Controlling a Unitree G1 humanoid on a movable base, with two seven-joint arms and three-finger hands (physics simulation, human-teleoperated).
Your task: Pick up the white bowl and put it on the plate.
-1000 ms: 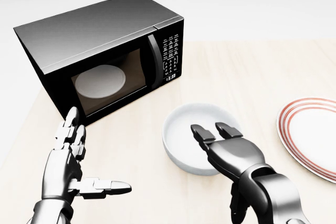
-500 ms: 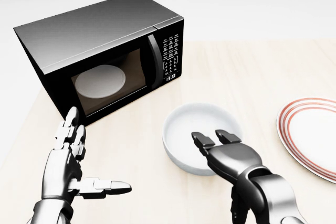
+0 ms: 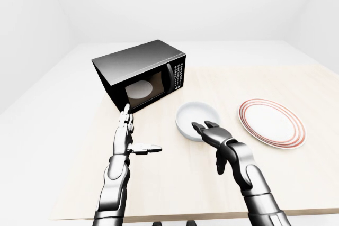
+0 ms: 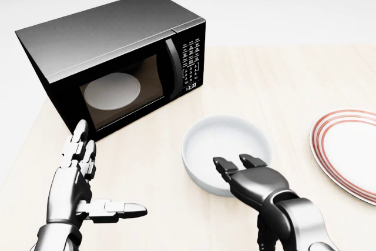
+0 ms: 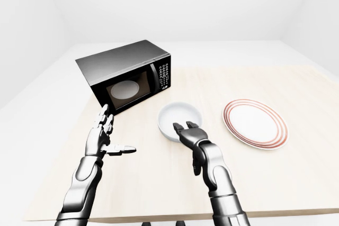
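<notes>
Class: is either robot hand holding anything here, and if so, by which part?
Nothing is held. The right hand hangs open at the bowl's near rim; the left hand is open and empty.

Bowl (image 4: 225, 148)–plate (image 4: 346, 151) gap apparently clear – microwave (image 4: 117, 63) aside.

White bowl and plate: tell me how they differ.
The white bowl is plain, deep-walled and smaller; the plate is flat, wider and red-ringed at its rim. The bowl lies at the right hand's fingertips; the plate lies apart, to the view's right. Both are round, white, empty.
</notes>
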